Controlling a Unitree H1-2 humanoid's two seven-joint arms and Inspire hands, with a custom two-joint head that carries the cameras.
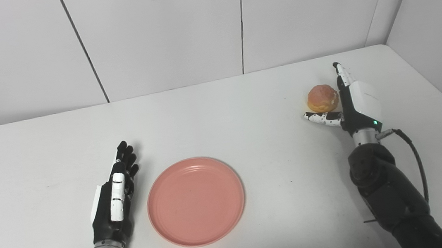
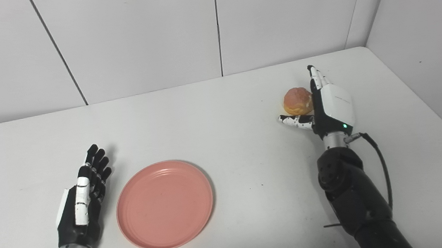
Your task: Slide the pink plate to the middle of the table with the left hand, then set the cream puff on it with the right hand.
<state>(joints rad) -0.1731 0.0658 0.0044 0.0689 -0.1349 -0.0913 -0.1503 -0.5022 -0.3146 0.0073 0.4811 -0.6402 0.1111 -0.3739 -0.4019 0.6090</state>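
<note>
The pink plate (image 1: 195, 201) lies flat on the white table (image 1: 219, 111), near the front and a little left of middle. My left hand (image 1: 116, 194) rests just left of the plate with its fingers straight and apart from the rim, holding nothing. The cream puff (image 1: 322, 98), round and golden brown, sits on the table at the right. My right hand (image 1: 353, 98) stands open beside it, palm against its right side, thumb stretched under its near edge, fingers straight and not closed on it.
White wall panels stand behind the table's far edge. The table's right edge runs close to my right arm (image 1: 387, 192), which carries a black cable. Bare table lies between the plate and the cream puff.
</note>
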